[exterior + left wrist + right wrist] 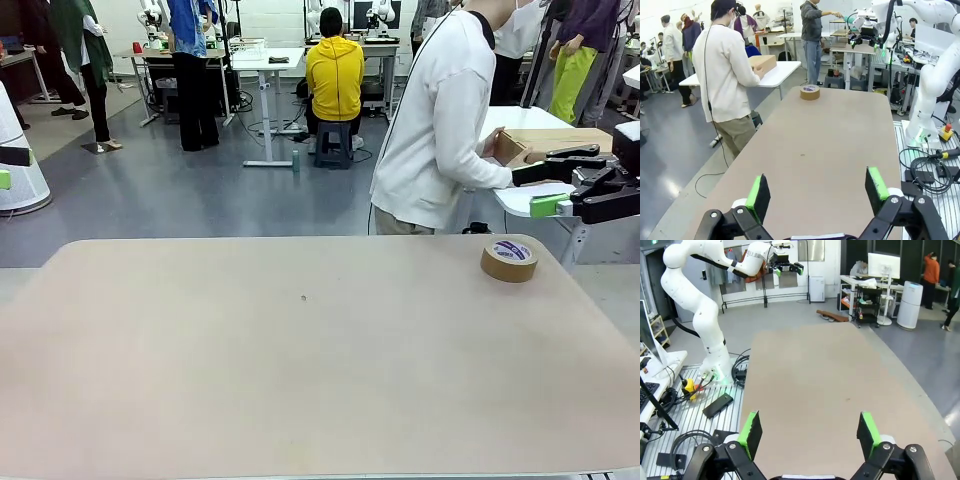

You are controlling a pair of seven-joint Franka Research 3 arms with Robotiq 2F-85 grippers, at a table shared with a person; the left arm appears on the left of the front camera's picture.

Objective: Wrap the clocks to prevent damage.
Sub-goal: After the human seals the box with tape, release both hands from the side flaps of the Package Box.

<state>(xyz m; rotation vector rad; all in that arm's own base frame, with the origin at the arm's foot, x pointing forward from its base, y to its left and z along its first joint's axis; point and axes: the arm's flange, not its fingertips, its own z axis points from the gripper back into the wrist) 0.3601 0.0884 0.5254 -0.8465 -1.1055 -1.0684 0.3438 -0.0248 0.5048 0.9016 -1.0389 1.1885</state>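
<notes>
Beige table top (300,380), matte, rounded corners, bare but for one item and a small dark speck near its middle.

Item 1: roll of brown tape (509,259), lying flat at the far right corner of the table as seen from the front, white and purple label on its core. In the left wrist view it lies at the far end of the table.

Item 2: left gripper (817,192), raised above the near end of the table, green pads facing each other, jaws wide apart with nothing between them.

Item 3: right gripper (810,432), likewise above the table, jaws spread wide and empty. From the front it sits off the table's right edge, one green pad showing.

Item 4: person (440,120) in a white long-sleeved top and tan trousers, standing beyond the far right corner, turned away toward a white side table (775,75), hands at a cardboard box (545,142) resting on it.

Clocks: I cannot tell where they are.
</notes>
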